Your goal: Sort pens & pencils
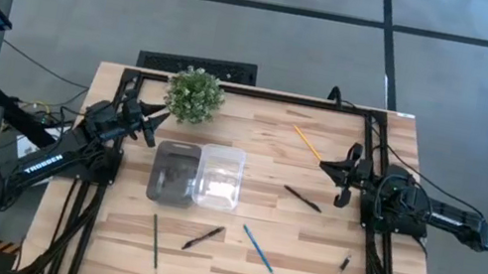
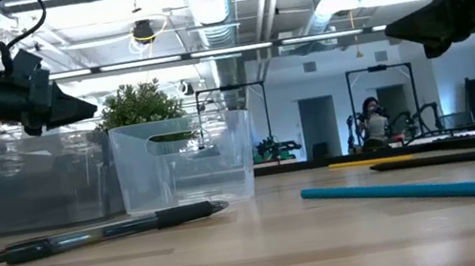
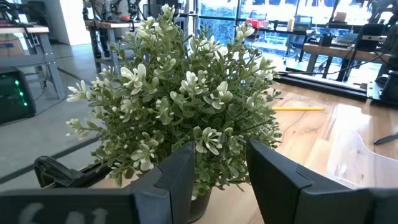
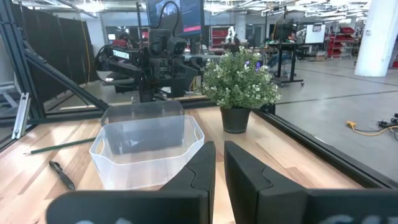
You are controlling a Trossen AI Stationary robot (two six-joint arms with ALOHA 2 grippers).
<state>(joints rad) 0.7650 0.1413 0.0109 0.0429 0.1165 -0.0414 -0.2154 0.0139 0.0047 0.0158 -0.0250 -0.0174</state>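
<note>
Nothing's sorted yet: two bins point(image 1: 196, 175) sit empty mid-frame, while pens point(image 1: 302, 199) and pencils point(image 1: 258, 248) are scattered across the lower and right table. The left gripper point(image 1: 154, 121) is parted and empty by the plant point(image 1: 195, 94); the right gripper point(image 1: 330, 168) is pinched closed, empty, so it's best opened wide before being lowered square over that nearest pen.

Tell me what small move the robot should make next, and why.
Probably swing the right gripper down toward the black pen nearest it and open its jaws. Both bins look empty, every pen and pencil lies loose on the table, and neither gripper holds anything.
</note>
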